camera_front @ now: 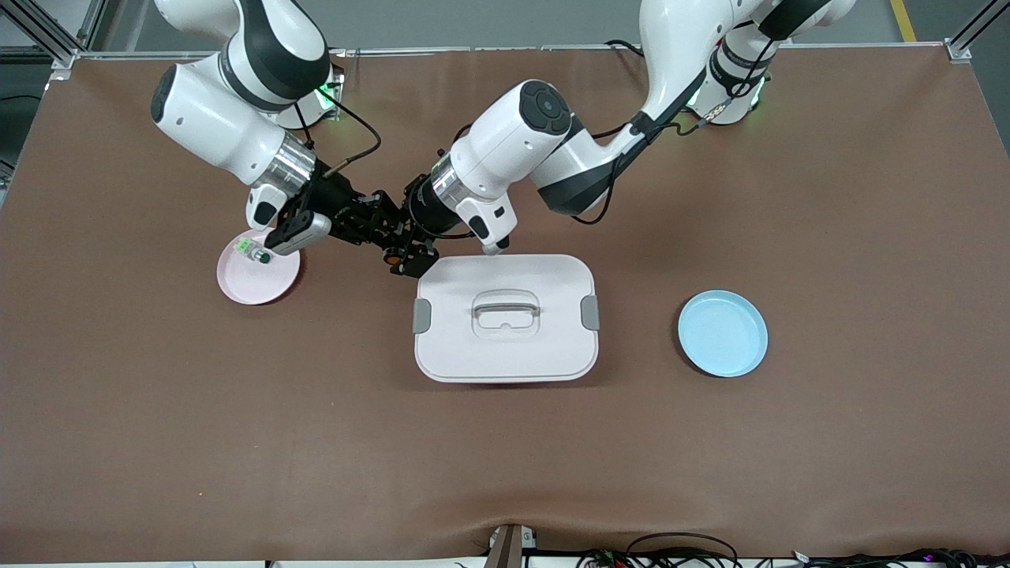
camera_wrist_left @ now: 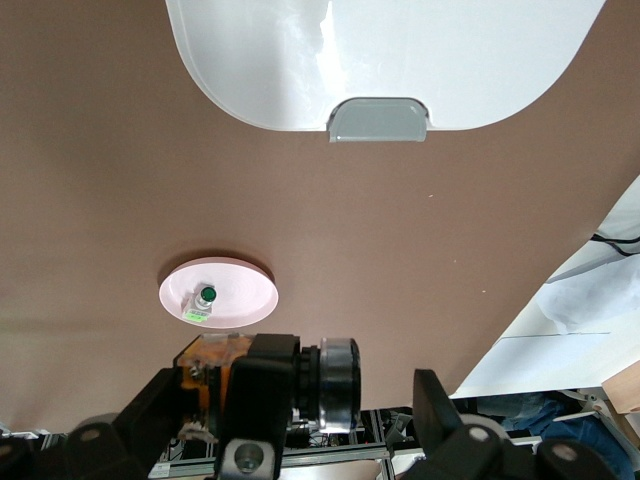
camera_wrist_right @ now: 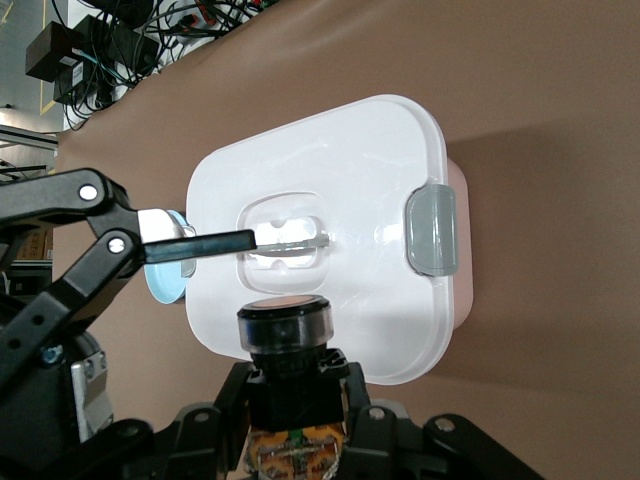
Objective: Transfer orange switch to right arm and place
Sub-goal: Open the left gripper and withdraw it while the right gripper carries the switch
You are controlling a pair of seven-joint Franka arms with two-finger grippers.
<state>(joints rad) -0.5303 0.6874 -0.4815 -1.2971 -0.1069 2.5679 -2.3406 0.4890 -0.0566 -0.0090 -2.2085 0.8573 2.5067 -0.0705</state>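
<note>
The orange switch (camera_front: 390,256) is up in the air between the two grippers, over the table between the pink plate (camera_front: 268,285) and the white lidded box (camera_front: 473,355). My right gripper (camera_front: 385,237) is shut on it. In the right wrist view the switch (camera_wrist_right: 285,335) sits clamped between that gripper's fingers (camera_wrist_right: 290,388). My left gripper (camera_front: 406,254) is open around the switch. In the left wrist view its gripper (camera_wrist_left: 295,400) stands spread wide, with a gap beside the switch (camera_wrist_left: 330,375).
A pale green switch (camera_front: 256,252) lies on the pink plate, as the left wrist view shows (camera_wrist_left: 203,300). The white box with grey latches fills the table's middle (camera_wrist_right: 380,160). A blue plate (camera_front: 722,333) lies toward the left arm's end.
</note>
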